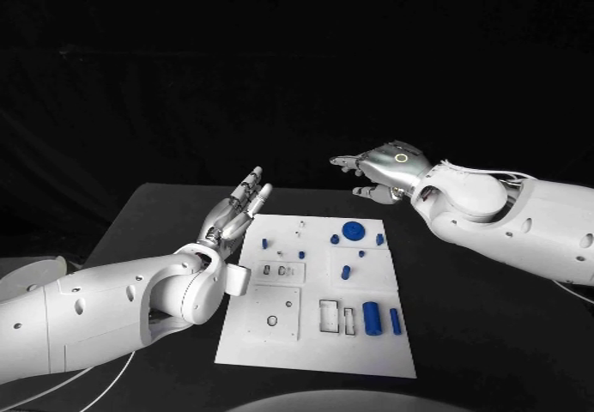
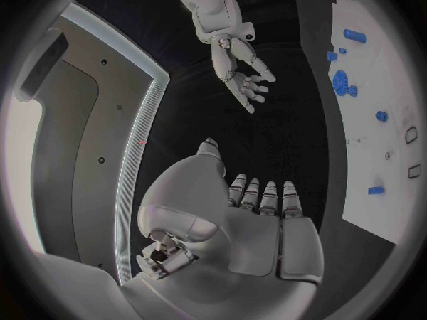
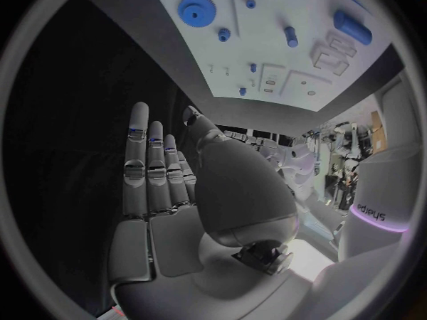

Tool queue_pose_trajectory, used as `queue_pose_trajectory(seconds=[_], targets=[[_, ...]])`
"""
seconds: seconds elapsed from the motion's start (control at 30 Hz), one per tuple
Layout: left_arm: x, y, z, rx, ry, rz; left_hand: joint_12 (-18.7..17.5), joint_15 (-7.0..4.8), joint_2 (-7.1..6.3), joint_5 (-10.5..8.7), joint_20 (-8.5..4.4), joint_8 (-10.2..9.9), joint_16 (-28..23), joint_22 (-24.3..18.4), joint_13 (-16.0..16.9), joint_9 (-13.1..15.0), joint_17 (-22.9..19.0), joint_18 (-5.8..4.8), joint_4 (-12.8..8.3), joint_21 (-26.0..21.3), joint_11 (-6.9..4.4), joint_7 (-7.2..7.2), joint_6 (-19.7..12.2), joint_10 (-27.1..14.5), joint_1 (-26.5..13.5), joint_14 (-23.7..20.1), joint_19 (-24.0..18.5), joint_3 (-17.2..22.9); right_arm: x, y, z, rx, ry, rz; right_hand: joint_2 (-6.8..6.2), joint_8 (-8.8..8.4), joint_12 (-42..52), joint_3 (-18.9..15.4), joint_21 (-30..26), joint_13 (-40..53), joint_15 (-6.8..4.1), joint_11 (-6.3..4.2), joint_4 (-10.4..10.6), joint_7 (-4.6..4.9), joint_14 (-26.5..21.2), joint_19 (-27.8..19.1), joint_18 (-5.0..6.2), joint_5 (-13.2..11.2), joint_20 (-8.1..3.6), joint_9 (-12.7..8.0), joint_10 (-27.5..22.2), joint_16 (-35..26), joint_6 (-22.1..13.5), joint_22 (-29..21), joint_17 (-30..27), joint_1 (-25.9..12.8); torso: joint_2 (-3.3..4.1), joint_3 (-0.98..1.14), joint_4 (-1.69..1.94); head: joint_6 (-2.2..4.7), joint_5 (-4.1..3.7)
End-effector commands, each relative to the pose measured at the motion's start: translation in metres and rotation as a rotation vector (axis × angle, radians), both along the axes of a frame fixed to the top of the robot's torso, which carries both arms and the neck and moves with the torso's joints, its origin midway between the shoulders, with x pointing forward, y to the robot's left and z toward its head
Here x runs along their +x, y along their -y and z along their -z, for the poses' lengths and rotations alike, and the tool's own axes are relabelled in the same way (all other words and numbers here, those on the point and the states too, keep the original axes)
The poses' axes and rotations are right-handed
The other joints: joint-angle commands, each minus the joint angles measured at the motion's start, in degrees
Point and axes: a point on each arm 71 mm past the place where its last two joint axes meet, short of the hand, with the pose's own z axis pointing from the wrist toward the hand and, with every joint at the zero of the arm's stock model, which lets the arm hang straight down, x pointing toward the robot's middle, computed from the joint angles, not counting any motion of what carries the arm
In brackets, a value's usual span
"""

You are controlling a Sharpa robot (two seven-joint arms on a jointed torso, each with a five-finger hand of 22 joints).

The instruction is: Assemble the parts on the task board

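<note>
Your left hand [image 1: 238, 210] hovers beside the task board's [image 1: 279, 343] left edge, fingers straight and released, gripping nothing. That white board lies mid-tabletop [image 1: 495, 343]. Your right hand [image 1: 386, 172] floats beyond its far right corner, fingers loose, empty too. Blue parts [image 1: 372, 317] sit scattered on the board.

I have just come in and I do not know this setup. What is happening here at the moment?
A two-armed robot faces a white task board with small blue parts on it. Neither hand holds anything. The left hand hovers open beside the board's left edge, fingers straight. The right hand is raised beyond the board's far right corner. No part is being touched now.
</note>
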Motion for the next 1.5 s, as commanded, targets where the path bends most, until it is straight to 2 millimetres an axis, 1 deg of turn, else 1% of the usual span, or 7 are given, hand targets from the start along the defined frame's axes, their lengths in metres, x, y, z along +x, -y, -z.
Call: queue_pose_trajectory(seconds=[0.03, 0.3, 0.5, 0.93, 1.03, 1.1, 1.5], targets=[[-0.001, 0.004, -0.002, -0.008, 0.019, 0.045, 0.28, 0.48, 0.04, 0.34, 0.44, 0.23, -0.21, -0.07, 0.09, 0.09, -0.09, 0.27, 0.08, -0.37, 0.32, 0.33, 0.07, 0.05, 0.61, -0.14, 0.04, 0.40, -0.010, -0.010, 0.002, -0.141, 0.118, -0.227, 0.21, 0.92, 0.12, 0.51, 1.62, 0.12, -0.84, -0.98, 0.15, -0.82, 2.92, 1.19, 0.66, -1.17, -0.38, 0.55, 1.48, 0.41, 5.76, 1.29, 0.78, 0.42, 0.58, 0.08, 0.47, -0.94, 0.05], [0.000, 0.002, -0.003, -0.008, 0.019, 0.055, 0.46, 1.63, 0.37, 2.26, 1.95, 0.66, -0.21, -0.07, 0.12, 0.37, -0.09, 0.63, 0.14, -0.37, 0.35, 1.95, 2.04, 0.09, 2.16, -0.14, 0.04, 0.89, -0.002, -0.013, 0.009, -0.133, -0.030, -0.212, -1.63, 0.48, -0.12, 3.30, 9.64, 0.51, -1.03, -0.88, 1.19, -0.59, 14.53, 7.16, -0.27, -3.81, -0.62, 1.34, 7.01, 2.84, 13.72, 7.85, 4.79, 0.68, 0.94, 0.12, 0.74, -1.97, -0.01], [0.000, 0.002, -0.003, -0.010, 0.016, 0.061, 0.45, 2.11, 0.66, 2.87, 2.53, 0.79, -0.21, -0.07, 0.11, 0.43, -0.09, 0.73, 0.16, -0.37, 0.38, 2.35, 2.58, 0.09, 2.56, -0.14, 0.04, 1.08, 0.007, -0.013, 0.018, -0.120, -0.110, -0.149, -3.46, 0.08, 1.19, 7.19, 34.63, 1.24, -0.89, -0.38, 0.70, -0.09, 19.00, 16.15, -4.32, -2.66, -0.94, 2.25, 11.81, 5.93, 16.37, 38.31, 7.89, 2.47, 0.88, 0.15, 1.00, -2.80, -0.18], [0.002, 0.002, -0.001, -0.006, 0.002, 0.067, 0.39, 2.95, 1.55, 3.63, 3.33, 0.83, -0.21, -0.07, 0.10, 0.42, -0.09, 0.81, 0.19, -0.37, 0.77, 2.80, 2.69, 0.06, 3.11, -0.14, 0.04, 1.55, 0.015, 0.000, 0.035, -0.001, -0.272, -0.011, -4.07, -1.51, 0.56, 10.68, 3.55, 3.68, 0.95, 0.55, 0.83, -4.85, 6.04, -8.72, -0.37, -2.22, 0.85, -0.03, 5.32, -4.10, 1.77, 9.35, 6.30, 1.90, 0.74, 0.09, 0.94, -4.08, 0.05], [0.003, 0.002, 0.000, -0.006, -0.002, 0.069, 0.38, 3.13, 1.71, 3.88, 3.52, 0.84, -0.21, -0.07, 0.10, 0.43, -0.09, 0.81, 0.17, -0.37, 0.82, 2.89, 2.76, 0.06, 3.27, -0.14, 0.04, 1.68, 0.014, 0.002, 0.038, 0.035, -0.275, -0.025, -4.06, 0.20, 4.50, 9.66, 14.08, 5.54, -0.24, 1.23, 0.11, -3.38, 24.35, 7.64, 0.77, -1.25, 0.00, 1.10, 11.15, 7.20, 9.69, 15.71, 11.98, 2.59, 0.76, 0.11, 0.92, -4.19, -0.07], [0.003, 0.002, 0.001, -0.006, -0.005, 0.073, 0.40, 3.24, 1.79, 4.13, 3.68, 0.98, -0.21, -0.07, 0.10, 0.51, -0.09, 0.83, 0.14, -0.37, 0.97, 3.18, 3.32, 0.06, 3.52, -0.14, 0.04, 1.82, 0.014, 0.002, 0.039, 0.039, -0.275, -0.029, -5.36, 0.21, 7.63, 10.47, 50.14, 7.63, -0.44, -0.78, -0.50, -1.92, 29.97, 23.11, -6.40, -0.96, -0.13, 1.26, 12.80, 42.83, 12.15, 58.81, 42.93, 3.00, 0.71, 0.15, 1.04, -4.34, -0.23], [0.005, 0.003, 0.004, -0.002, -0.021, 0.079, 0.08, 3.46, 1.79, 4.95, 3.96, 1.45, -0.21, -0.07, 0.04, 0.68, -0.09, 0.91, 0.08, -0.37, 1.20, 3.77, 4.63, 0.01, 4.22, -0.14, 0.04, 2.17, 0.012, 0.003, 0.059, 0.056, -0.298, -0.026, -5.74, -0.70, 33.92, 14.05, 62.67, 35.67, -3.53, -0.03, 2.28, -1.00, 33.74, 30.39, -9.25, 2.44, -2.23, 1.30, -1.48, 74.01, 15.02, 76.27, 72.09, -0.92, 0.56, 0.11, 0.99, -4.63, -0.03]])
